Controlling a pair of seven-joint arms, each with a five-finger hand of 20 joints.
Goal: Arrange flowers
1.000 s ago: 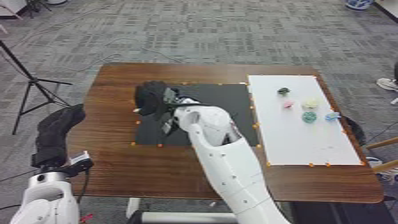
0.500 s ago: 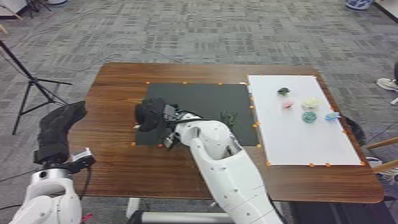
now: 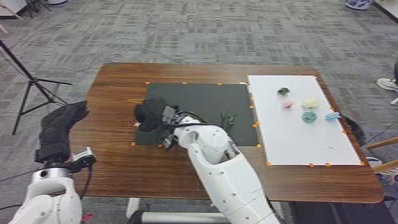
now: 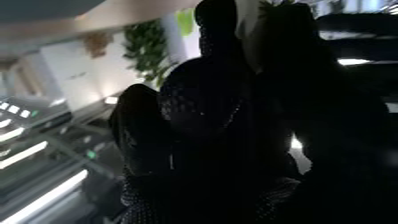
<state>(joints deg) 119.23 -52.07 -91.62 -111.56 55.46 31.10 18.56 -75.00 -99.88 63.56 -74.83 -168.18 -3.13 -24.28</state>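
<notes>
Right hand in black fabric glove (image 3: 153,113) over left part of black mat (image 3: 191,95); grip cannot be told. Black-gloved left hand (image 3: 60,125) relaxed, mostly closed, beside brown wooden table (image 3: 115,172). Slim green stems (image 3: 228,120) on mat, small pastel blooms (image 3: 309,103) on white sheet (image 3: 306,142). Probably placing stage; next, settle hand low, release gently if loaded.

We see grey patterned carpet (image 3: 231,32) around the brown wooden tabletop (image 3: 115,100), a black tripod (image 3: 34,80) standing to its left and a blue-and-white vessel (image 3: 359,4) far off right. In the right wrist view, we catch bright strip lights (image 4: 44,197) and a pale wall (image 4: 75,72).
</notes>
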